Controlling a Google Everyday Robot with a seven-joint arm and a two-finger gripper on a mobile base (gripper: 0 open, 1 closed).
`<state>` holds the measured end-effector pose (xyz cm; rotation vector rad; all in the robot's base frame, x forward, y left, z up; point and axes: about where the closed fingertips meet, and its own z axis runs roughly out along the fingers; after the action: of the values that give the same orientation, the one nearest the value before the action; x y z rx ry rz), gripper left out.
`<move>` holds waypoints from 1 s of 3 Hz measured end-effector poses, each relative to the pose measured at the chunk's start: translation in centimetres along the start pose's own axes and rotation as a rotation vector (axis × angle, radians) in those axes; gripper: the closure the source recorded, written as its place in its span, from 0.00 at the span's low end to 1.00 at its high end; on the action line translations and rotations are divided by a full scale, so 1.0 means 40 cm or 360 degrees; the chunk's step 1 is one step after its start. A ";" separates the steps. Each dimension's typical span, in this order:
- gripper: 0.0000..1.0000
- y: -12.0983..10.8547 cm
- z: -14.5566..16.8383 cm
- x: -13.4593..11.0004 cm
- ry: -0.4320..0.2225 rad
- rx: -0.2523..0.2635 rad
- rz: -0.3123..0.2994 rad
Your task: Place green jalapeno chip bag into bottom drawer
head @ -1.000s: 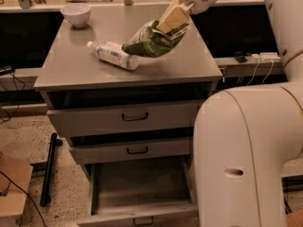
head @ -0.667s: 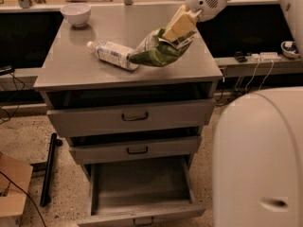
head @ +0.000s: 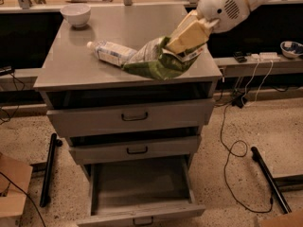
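Green-film item, the green jalapeno chip bag (head: 156, 63), is held in the air above desk (head: 71, 70). Upper end is pinched in jaws of gripper (head: 189, 36) above desk's right side; lower end hangs in front of bottle (head: 111, 52).

Risks: thin crinkly hold may slip; bumping could roll bottle off edge.

The bottom drawer (head: 142, 186) stands open. Top and middle drawers appear ajar, so descent needs fwd clearance.

Tabletop (head: 118, 30): smooth matt grey metal.
Green jalapeno chip bag (head: 154, 65): crinkly glossy film.
Gripper (head: 180, 44): smooth pale-yellow fingers (head: 191, 32), glossy white shell; at 3 o'clock above the tabletop, clamped on the bag.
Bottom drawer (head: 142, 217): matt grey metal.
Bottle (head: 111, 53): clear plastic.
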<state>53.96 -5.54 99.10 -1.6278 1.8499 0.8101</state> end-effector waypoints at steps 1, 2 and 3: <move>1.00 0.086 0.054 0.044 -0.0043 -0.0025 0.0028; 1.00 0.104 0.166 0.189 -0.0059 -0.0075 0.0177; 1.00 0.087 0.318 0.393 -0.0129 -0.0152 0.0392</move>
<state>48.66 -6.31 79.31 -1.4165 2.0061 1.0680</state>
